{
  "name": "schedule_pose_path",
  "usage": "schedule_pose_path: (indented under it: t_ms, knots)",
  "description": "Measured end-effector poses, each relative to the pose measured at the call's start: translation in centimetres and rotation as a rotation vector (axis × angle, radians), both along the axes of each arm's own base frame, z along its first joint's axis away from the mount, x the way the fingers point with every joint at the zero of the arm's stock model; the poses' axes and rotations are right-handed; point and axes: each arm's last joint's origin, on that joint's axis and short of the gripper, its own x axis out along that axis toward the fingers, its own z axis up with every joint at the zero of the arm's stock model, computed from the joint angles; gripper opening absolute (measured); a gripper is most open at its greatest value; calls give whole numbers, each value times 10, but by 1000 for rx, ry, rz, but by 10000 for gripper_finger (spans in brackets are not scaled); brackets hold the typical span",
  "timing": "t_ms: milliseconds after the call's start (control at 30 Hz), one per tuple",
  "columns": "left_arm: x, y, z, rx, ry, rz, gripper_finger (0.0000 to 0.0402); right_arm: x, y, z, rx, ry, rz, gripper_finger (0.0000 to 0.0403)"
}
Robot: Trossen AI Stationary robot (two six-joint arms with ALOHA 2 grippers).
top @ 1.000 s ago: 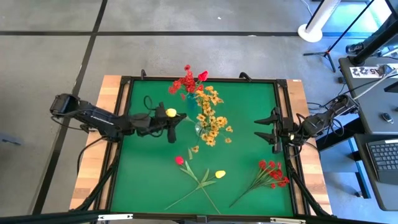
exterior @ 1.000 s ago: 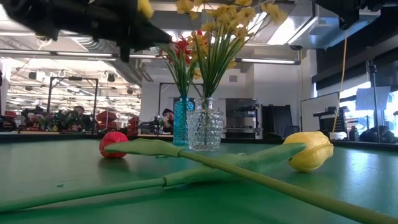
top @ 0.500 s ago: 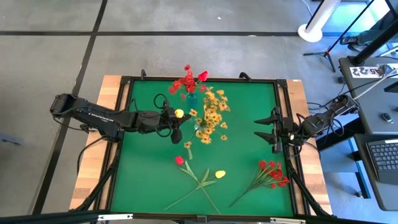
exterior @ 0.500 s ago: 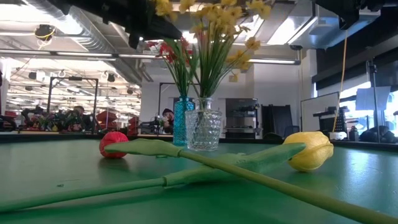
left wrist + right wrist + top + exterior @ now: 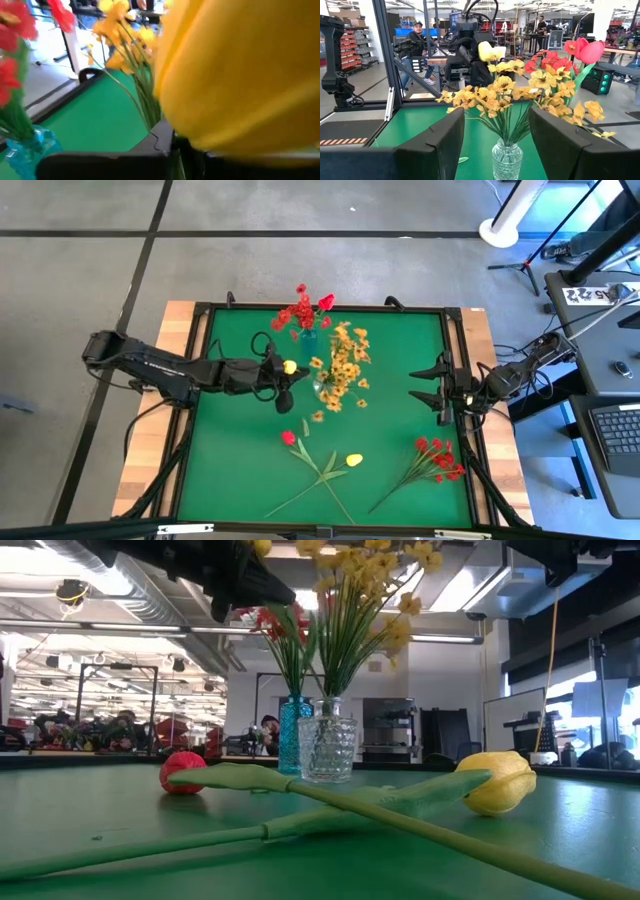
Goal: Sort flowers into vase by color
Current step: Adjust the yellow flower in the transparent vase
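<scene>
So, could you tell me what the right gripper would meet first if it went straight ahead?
Probably the yellow-orange flowers in the clear glass vase: they sit dead centre between the right gripper's open fingers, though how far off is unclear.

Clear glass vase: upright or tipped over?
Upright. The clear glass vase stands on its base on the green mat, yellow sprigs rising from its mouth.

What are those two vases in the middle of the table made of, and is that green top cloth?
The clear knobbly vase looks like pressed glass: see-through, bumpy, glinting. The slim blue vase seems tinted glass, translucent and glossy, though plastic is possible. The green table top looks like matte felt or a mat, flat and without glare.
</scene>
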Motion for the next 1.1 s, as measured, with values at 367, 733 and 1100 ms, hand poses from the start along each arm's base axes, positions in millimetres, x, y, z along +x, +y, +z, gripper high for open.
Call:
schedule_pose_path:
  t_ms: [367,733,1100]
  knots:
    - [-1,-2,-2,1,21,-15,162,0,0,0,0,1,-2,220]
    - [-5,-24,21,85,129,55,247,0,0,0,5,1,-2,220]
    - [-16,-40,28,64,284,83,247,0,0,0,6,2,-2,220]
